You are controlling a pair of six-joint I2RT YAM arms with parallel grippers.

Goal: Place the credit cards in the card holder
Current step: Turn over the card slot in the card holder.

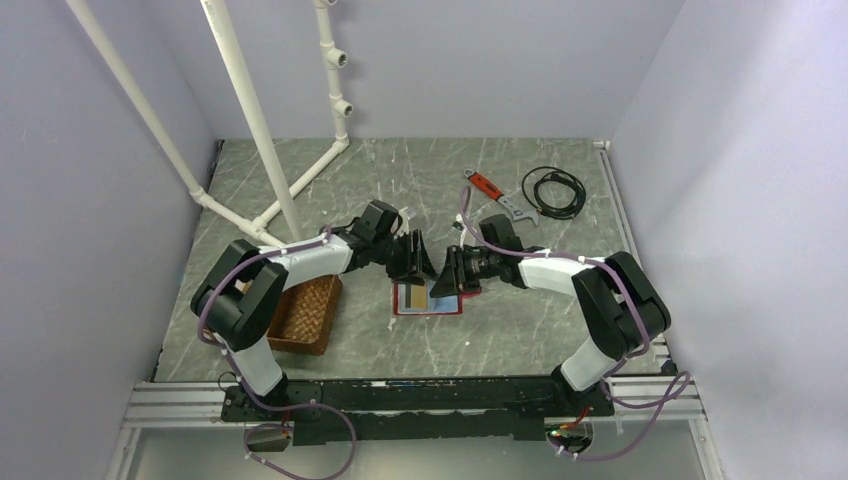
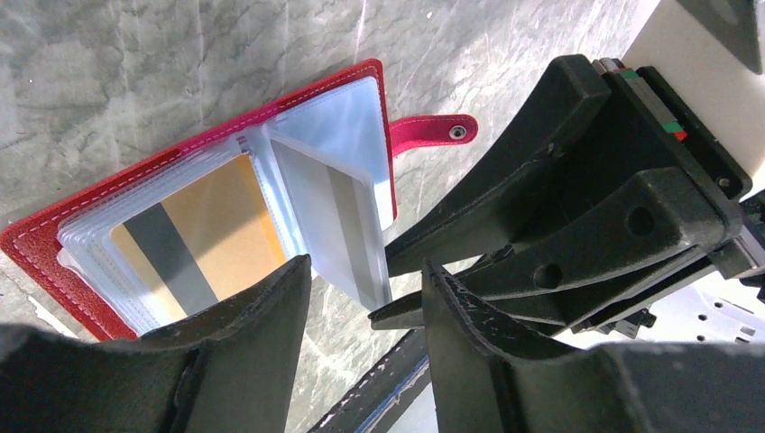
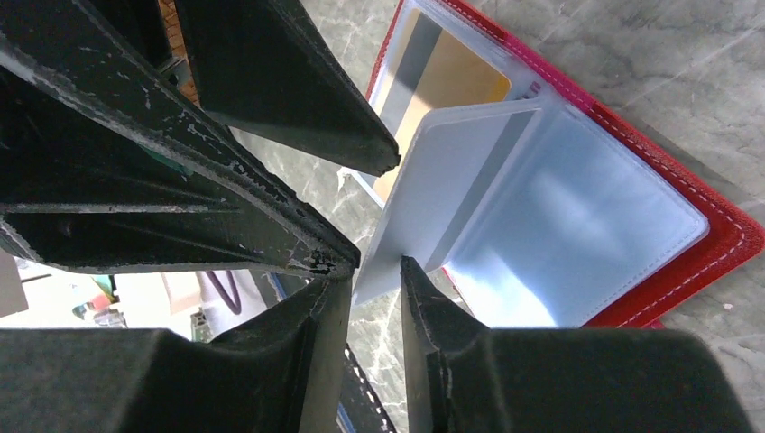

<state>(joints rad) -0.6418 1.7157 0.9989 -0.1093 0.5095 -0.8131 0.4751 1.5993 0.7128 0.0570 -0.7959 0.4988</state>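
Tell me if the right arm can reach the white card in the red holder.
Probably yes: the white card pokes from the holder straight toward the right arm's open jaws, nothing between.

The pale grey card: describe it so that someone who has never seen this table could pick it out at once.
On the grey marbled table lies an open red card holder. The pale grey card rises tilted near its fold. Unlike the gold card lying flat beside it, it is whitish and lifted.
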